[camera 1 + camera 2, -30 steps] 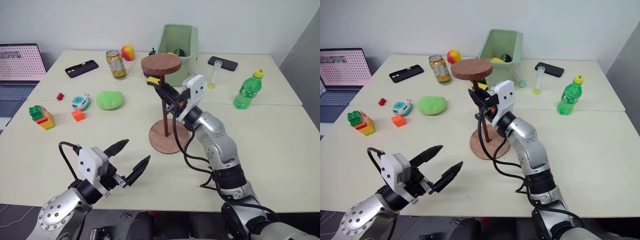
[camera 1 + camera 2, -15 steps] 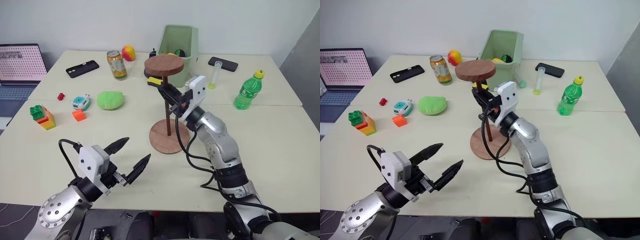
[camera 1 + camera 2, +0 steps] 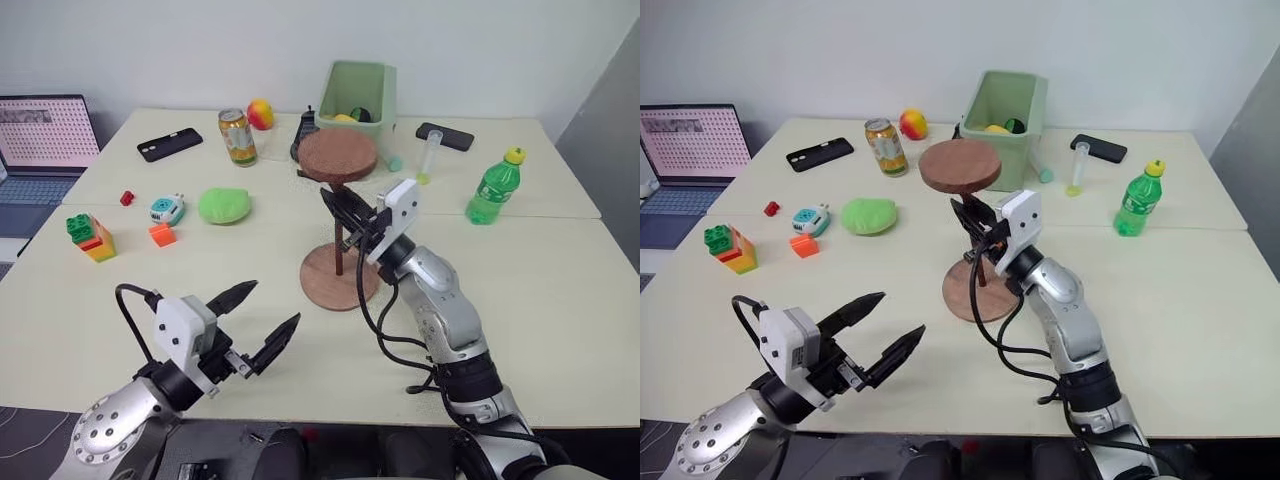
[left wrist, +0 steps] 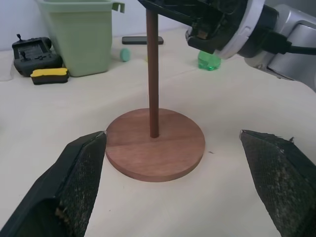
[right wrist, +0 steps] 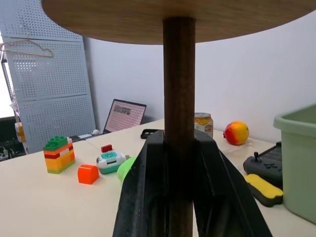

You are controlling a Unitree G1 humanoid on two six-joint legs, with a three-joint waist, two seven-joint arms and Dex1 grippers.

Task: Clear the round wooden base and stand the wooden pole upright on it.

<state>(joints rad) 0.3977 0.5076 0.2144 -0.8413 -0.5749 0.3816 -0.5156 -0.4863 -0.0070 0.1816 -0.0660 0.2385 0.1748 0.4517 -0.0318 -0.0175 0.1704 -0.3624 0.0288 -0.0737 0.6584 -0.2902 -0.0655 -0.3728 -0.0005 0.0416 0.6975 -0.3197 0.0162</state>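
The round wooden base [image 3: 340, 282] lies flat mid-table, with nothing else on it. The wooden pole [image 3: 341, 248] stands upright on it, foot at the base's centre [image 4: 154, 143], its fixed disc [image 3: 337, 155] on top. My right gripper [image 3: 341, 212] is shut on the rod just below that disc; in the right wrist view its fingers [image 5: 145, 187] clamp the pole [image 5: 178, 74]. My left gripper [image 3: 272, 302] hovers open near the table's front edge, apart from the base and pointing at it, holding nothing.
A green bin [image 3: 358, 95] stands behind the pole. A can [image 3: 238, 137], a black phone [image 3: 169, 144], a green lump [image 3: 223, 205] and toy blocks [image 3: 88, 235] lie left. A green bottle [image 3: 490, 185] and a tube [image 3: 430, 160] stand right.
My right gripper has sunk a little with the pole, and the pole's top disc sits lower over the base. The left gripper has stayed in place.
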